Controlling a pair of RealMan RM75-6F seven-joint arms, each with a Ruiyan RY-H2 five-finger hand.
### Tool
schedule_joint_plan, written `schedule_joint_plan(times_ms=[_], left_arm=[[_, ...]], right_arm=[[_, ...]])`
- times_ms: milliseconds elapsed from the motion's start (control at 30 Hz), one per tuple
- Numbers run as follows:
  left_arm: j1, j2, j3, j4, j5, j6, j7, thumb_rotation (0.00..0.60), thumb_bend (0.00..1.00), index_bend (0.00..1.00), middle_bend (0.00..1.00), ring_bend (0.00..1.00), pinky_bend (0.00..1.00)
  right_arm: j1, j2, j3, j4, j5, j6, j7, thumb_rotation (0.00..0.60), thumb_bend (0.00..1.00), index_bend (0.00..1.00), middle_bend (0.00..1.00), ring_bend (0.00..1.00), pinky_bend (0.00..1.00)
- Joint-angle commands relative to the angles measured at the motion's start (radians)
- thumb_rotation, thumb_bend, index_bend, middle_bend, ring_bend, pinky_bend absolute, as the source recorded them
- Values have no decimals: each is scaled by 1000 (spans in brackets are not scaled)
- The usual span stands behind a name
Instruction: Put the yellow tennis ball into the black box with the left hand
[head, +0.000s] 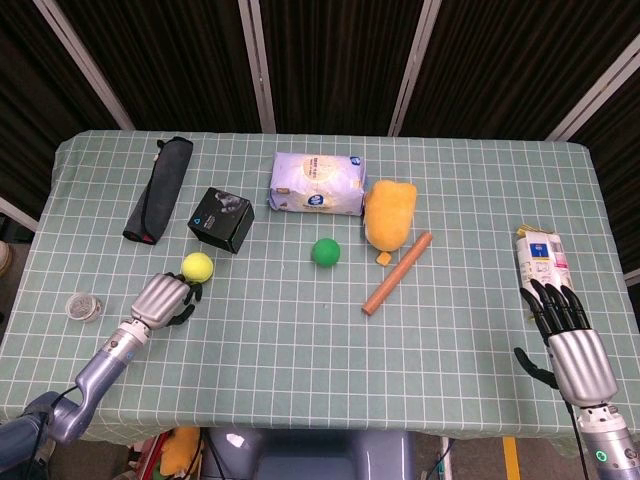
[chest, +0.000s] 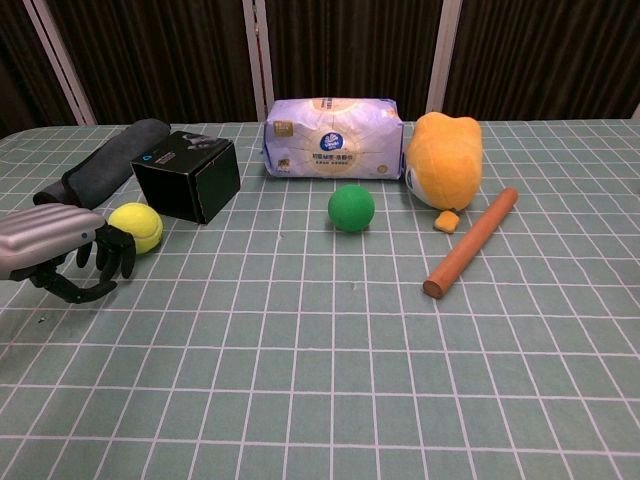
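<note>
The yellow tennis ball (head: 197, 265) (chest: 137, 226) lies on the checked tablecloth just in front of the black box (head: 222, 219) (chest: 188, 175). My left hand (head: 165, 299) (chest: 70, 255) is right behind the ball on its near-left side, palm down with fingers curved and thumb apart; its fingertips (chest: 115, 252) reach the ball's near side, and it holds nothing. Far off at the near right edge, my right hand (head: 570, 335) rests with fingers stretched out and empty; the chest view does not show it.
A grey rolled pouch (head: 158, 188) lies left of the box. A tissue pack (head: 318, 183), a green ball (head: 324, 251), a yellow plush (head: 389, 213) and a wooden rod (head: 397, 273) fill the middle. A small round lid (head: 82, 306) sits far left, a carton (head: 541, 258) by my right hand.
</note>
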Motion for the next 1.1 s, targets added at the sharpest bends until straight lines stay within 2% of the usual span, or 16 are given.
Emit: schedule_joint_plan(times_ms=[33, 167, 400, 800, 1100], left_arm=[[-17, -11, -3, 16, -4, -20, -15, 600, 372, 451, 523, 423, 478], [-42, -22, -2, 43, -10, -54, -31, 600, 364, 440, 512, 418, 473], [-78, -36, -1, 85, -14, -91, -70, 600, 274, 435, 497, 407, 467], [-129, -80, -4, 184, 6, -67, -157, 600, 274, 403, 470, 378, 431], [-176, -107, 11, 266, 20, -94, -217, 600, 274, 404, 452, 351, 371]], right_arm=[[0, 2, 2, 1, 4, -2, 3, 600, 313, 0, 0, 0, 0], [2, 2, 3, 2, 8, -6, 4, 600, 313, 0, 0, 0, 0], [3, 0, 3, 4, 5, -5, 3, 600, 313, 0, 0, 0, 0], [16, -9, 8, 2, 44, -54, -18, 600, 313, 0, 0, 0, 0], [27, -16, 17, 17, 61, -72, -1, 600, 313, 0, 0, 0, 0]])
